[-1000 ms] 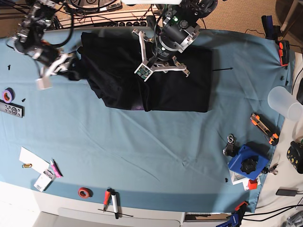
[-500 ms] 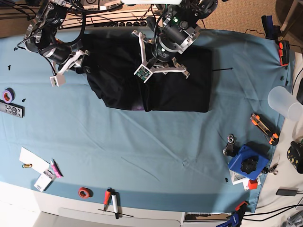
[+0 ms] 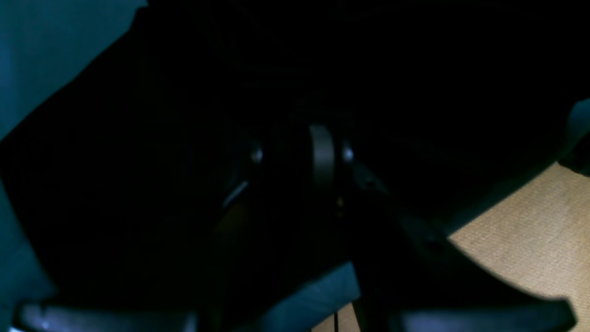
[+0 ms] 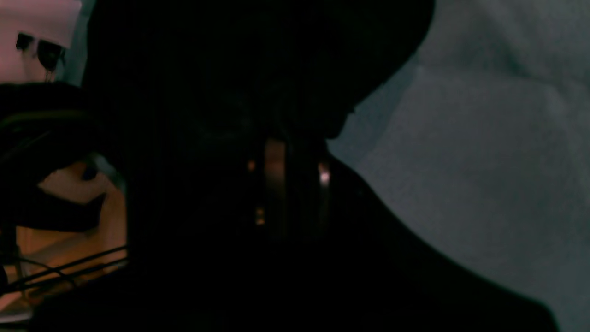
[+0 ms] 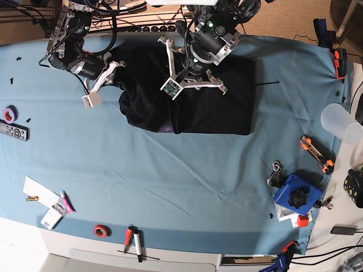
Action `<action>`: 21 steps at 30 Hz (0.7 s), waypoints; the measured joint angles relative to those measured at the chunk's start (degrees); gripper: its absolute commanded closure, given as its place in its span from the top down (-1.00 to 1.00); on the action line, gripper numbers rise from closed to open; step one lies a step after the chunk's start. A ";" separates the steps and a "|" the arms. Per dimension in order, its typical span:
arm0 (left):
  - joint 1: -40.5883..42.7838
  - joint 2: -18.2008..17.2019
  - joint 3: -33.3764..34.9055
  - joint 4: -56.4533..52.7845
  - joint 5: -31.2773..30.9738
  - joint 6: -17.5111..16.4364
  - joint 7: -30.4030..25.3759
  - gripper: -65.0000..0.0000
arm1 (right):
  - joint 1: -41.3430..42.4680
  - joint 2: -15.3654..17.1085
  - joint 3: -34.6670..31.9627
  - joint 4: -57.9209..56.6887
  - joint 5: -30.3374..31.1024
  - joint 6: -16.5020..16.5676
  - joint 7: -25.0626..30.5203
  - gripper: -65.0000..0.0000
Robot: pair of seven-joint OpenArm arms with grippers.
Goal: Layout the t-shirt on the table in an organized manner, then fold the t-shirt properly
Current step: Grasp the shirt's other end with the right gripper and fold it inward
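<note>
- Jaws of the right gripper (image 5: pixel 116 79) are buried at the left edge of the t-shirt (image 5: pixel 227 107); in the right wrist view only black cloth is seen around them, and whether the fabric is actually pinched cannot be told.
- Jaws of the left gripper (image 5: pixel 195 71) are held above the middle of the shirt; the left wrist view is nearly all black, so their spread cannot be told either.
- Black fabric is seen bunched and rolled inward at the left side, beside the right gripper, while the right half lies flat with a straight edge.
- A sliver of purple (image 5: pixel 166 129) peeks out at the lower edge of the bundle.
- Position noted: the shirt sits at the far middle of the tabletop (image 5: pixel 187 181), well apart from the tools along the near and right edges.
- Step judged in hand: spreading the shirt flat, with the right gripper closing on the bunched left edge while the left gripper stays above the middle.
- Next move called for: the gathered edge should be drawn out flat to the left, wrinkles avoided, and the left arm cleared from the cloth's path.
</note>
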 measured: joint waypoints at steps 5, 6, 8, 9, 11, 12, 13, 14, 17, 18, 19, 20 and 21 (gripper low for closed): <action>0.02 -0.02 0.00 0.04 0.00 0.00 0.50 -0.62 | 5.55 -0.42 7.87 -0.28 -10.40 0.15 1.84 -1.00; 0.02 -0.07 0.00 0.15 0.00 0.00 0.94 -0.62 | 6.75 0.26 9.49 -0.39 -12.57 0.00 2.36 -1.00; 0.02 -0.15 0.00 0.87 0.02 0.02 1.79 -0.62 | 8.24 2.91 11.26 -0.66 -15.61 -0.20 3.08 -1.00; 0.02 -0.15 0.00 1.57 -0.02 0.02 2.03 -0.62 | 8.70 4.44 11.85 -0.72 -17.35 -0.26 3.26 -1.00; 0.00 -0.15 0.04 3.48 -0.02 -0.07 2.80 -0.62 | 9.77 7.56 12.39 -0.79 -19.82 -0.31 3.96 -1.00; 0.02 -0.13 0.04 4.46 0.00 -0.09 3.02 -0.62 | 10.38 9.16 12.41 -0.79 -20.15 -0.42 4.09 -1.00; 0.00 -0.15 0.02 5.42 0.02 0.02 3.17 -0.62 | 11.04 10.51 12.41 -0.79 -20.15 -0.44 4.42 -1.00; 0.00 -0.13 0.04 6.21 0.02 0.02 3.30 -0.62 | 11.63 11.80 12.39 -0.76 -19.93 -0.52 4.66 -1.00; 0.00 -0.13 0.04 7.17 3.15 -0.04 3.56 -0.62 | 12.02 14.67 12.35 -0.76 -19.61 -1.57 5.03 -1.00; 0.00 -0.15 0.04 7.17 5.64 -0.17 4.50 -0.62 | 11.82 15.41 12.35 -0.76 -19.69 -2.21 4.87 -1.00; 0.00 -0.28 0.02 7.17 8.20 -0.02 5.40 -0.62 | 11.78 16.04 12.35 -0.76 -19.71 -2.97 4.26 -1.00; 0.00 -0.87 -0.07 7.17 10.08 1.42 5.38 -0.62 | 11.80 16.50 12.35 -0.76 -19.78 -2.97 3.87 -1.00; 0.02 -1.70 -0.46 7.17 11.28 3.39 5.46 -0.62 | 11.82 16.70 12.35 -0.68 -19.87 -2.97 3.89 -1.00</action>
